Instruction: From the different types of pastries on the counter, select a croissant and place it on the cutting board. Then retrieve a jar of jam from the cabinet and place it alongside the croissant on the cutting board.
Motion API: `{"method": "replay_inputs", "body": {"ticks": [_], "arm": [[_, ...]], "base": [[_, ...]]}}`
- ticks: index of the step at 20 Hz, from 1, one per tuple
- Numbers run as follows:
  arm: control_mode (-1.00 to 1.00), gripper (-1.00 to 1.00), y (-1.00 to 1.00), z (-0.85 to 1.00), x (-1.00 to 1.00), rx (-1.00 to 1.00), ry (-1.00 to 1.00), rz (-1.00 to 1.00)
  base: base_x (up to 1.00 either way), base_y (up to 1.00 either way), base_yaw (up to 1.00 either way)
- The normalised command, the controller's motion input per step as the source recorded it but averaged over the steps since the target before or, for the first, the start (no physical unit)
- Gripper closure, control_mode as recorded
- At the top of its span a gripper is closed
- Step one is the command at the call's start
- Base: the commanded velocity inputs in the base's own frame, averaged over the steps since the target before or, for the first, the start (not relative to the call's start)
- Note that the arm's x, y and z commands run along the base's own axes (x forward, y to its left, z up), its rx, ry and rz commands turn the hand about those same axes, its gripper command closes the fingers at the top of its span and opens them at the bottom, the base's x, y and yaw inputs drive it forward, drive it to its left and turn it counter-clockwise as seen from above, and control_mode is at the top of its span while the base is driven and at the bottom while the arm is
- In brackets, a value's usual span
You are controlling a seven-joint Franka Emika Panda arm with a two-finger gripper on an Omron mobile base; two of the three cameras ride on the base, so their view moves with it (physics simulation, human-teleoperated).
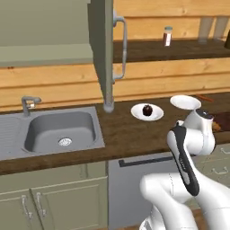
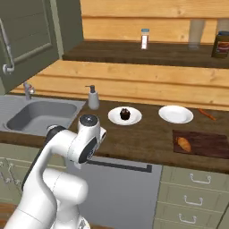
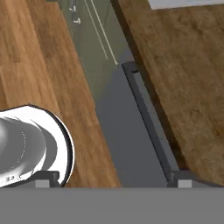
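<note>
The croissant (image 2: 184, 144) lies on the cutting board (image 2: 206, 144), cupcake plate (image 2: 125, 116), empty plate (image 2: 176, 114) and carrot (image 2: 206, 114) beyond it, gripper (image 3: 113, 178) fingers parted, holding nothing.

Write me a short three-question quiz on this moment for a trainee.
1. True or false: the croissant lies on the cutting board.
2. What sits on the plate nearer the sink? A: a cupcake. B: a carrot. C: nothing.
3. Fill in: in the hand view the fingers stand ___, with nothing between them.
Key: 1 true; 2 A; 3 open.
</note>
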Motion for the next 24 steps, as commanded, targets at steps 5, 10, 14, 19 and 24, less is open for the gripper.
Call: {"method": "replay_inputs", "body": {"ticks": [5, 10, 14, 19, 24], "arm": [[1.0, -1.0, 0.0, 0.0, 0.0, 0.0, 0.0, 0.0], [1.0, -1.0, 0.0, 0.0, 0.0, 0.0, 0.0, 0.0], [1.0, -1.0, 0.0, 0.0, 0.0, 0.0, 0.0, 0.0], [1.0, -1.0, 0.0, 0.0, 0.0, 0.0, 0.0, 0.0], [1.0, -1.0, 0.0, 0.0, 0.0, 0.0, 0.0, 0.0]], "base": [[-1.0, 0.99, 0.05], [-0.72, 1.0, 0.02], [-0.02, 1.0, 0.0], [0.25, 1.0, 0.0], [0.73, 0.81, -0.01]]}}
